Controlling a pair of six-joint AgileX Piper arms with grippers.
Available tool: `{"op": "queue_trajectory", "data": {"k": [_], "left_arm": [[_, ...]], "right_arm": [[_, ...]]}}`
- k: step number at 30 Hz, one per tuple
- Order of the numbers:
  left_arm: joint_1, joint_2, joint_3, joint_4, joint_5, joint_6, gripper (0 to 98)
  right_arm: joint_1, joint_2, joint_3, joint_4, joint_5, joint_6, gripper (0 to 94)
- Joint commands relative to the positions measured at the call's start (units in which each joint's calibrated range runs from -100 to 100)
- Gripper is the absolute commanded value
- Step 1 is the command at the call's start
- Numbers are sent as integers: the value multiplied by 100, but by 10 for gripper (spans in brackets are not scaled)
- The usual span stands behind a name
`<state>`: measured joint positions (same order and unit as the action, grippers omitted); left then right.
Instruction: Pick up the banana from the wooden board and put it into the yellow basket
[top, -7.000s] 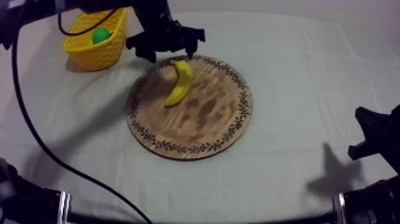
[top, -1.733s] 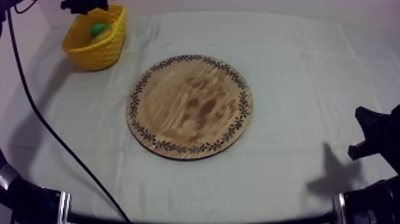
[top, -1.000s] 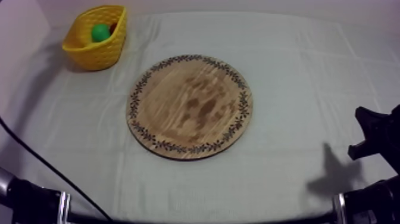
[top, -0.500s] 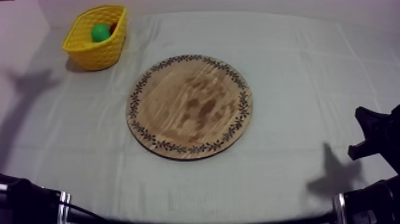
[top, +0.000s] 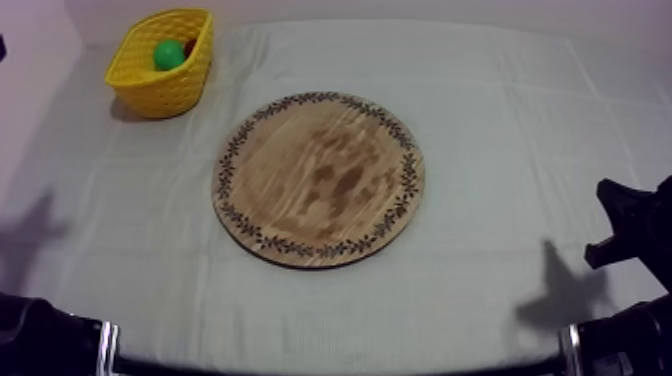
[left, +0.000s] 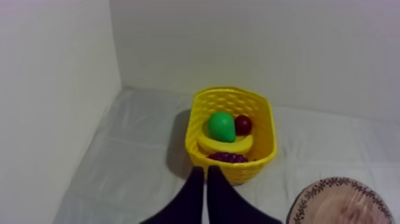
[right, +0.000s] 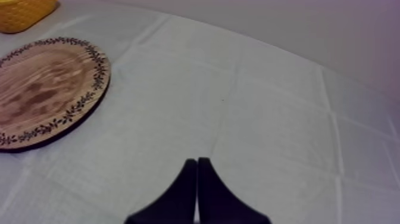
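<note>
Table (top: 480, 300) covered edge to edge by grey-white cloth (top: 520, 110). Fold creases (top: 505, 90) run as a grid of faint lines, clearest in the upper right of the top view. Plain pale back wall (top: 400, 8) along the top edge; no windows, no decor. Left wrist view: back wall (left: 268, 47) meets side wall (left: 47, 89) in a vertical corner right behind the table's end, both bare, off-white. Light soft, even, slightly lilac. Dark blurry shadow (top: 560, 290) on cloth at lower right, fainter one (top: 25, 235) at left edge.
</note>
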<state>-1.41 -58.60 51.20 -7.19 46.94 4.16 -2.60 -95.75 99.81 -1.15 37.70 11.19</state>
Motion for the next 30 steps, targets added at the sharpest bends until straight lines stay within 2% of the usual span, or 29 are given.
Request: {"op": "queue_trajectory", "data": {"k": [1,14,30], "left_arm": [[24,-1311,1214,-15,-110,-30,0],[177,-3267,3630,-50,-955,-73,0],[282,-4090,4457,6,-726,41,0]], "right_arm": [[0,0,-3,0,-4,2,3],[0,0,-3,0,-4,3,3],[0,0,-3,0,-4,1,3]]}}
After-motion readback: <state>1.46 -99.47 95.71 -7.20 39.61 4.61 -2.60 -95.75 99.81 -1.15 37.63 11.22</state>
